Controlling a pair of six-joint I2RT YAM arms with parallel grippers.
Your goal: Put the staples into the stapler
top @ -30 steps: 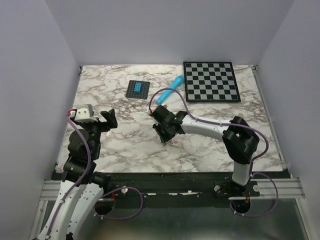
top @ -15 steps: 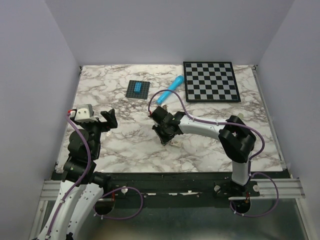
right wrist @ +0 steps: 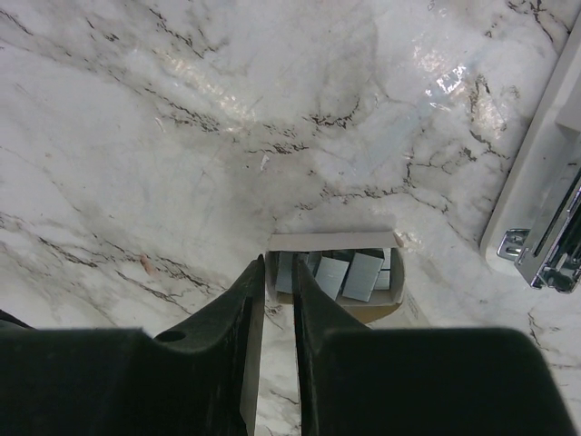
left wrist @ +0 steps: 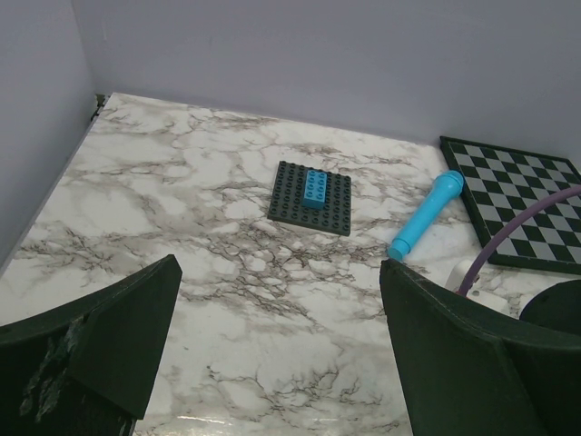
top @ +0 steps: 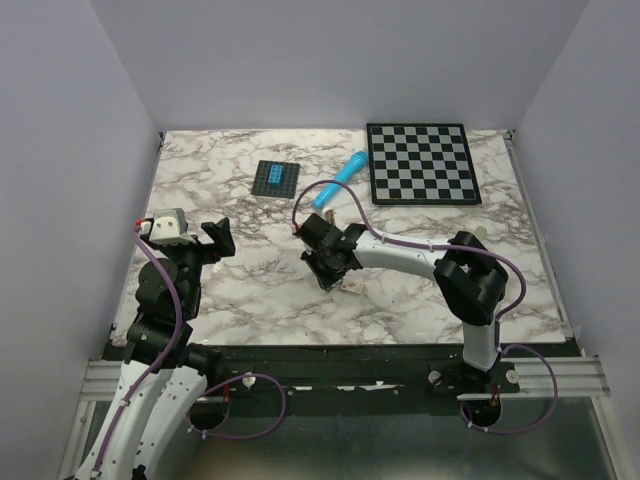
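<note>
My right jaws hang low over the marble bench [top: 250, 290], drawn narrow with only a thin slit between them. Their fingertips [right wrist: 257, 277] sit at the left end of a small open cardboard box [right wrist: 331, 241], one on each side of its end wall. I cannot tell whether they are pinching that wall, a strip inside, or nothing. The staples [right wrist: 363, 275] lie in that box as a few grey blocks, leaning loosely against each other. The stapler [right wrist: 545, 173] lies on the bench behind the box, apart from it, with its shiny metal rail showing at the near end. My left jaws are spread wide and hold nothing, raised over the left side of the bench. Farther back lie a blue tube [top: 337, 181], a checkered board [top: 420, 163] and a dark studded plate [left wrist: 313, 193] with a blue brick [left wrist: 316, 187] on it.
</note>
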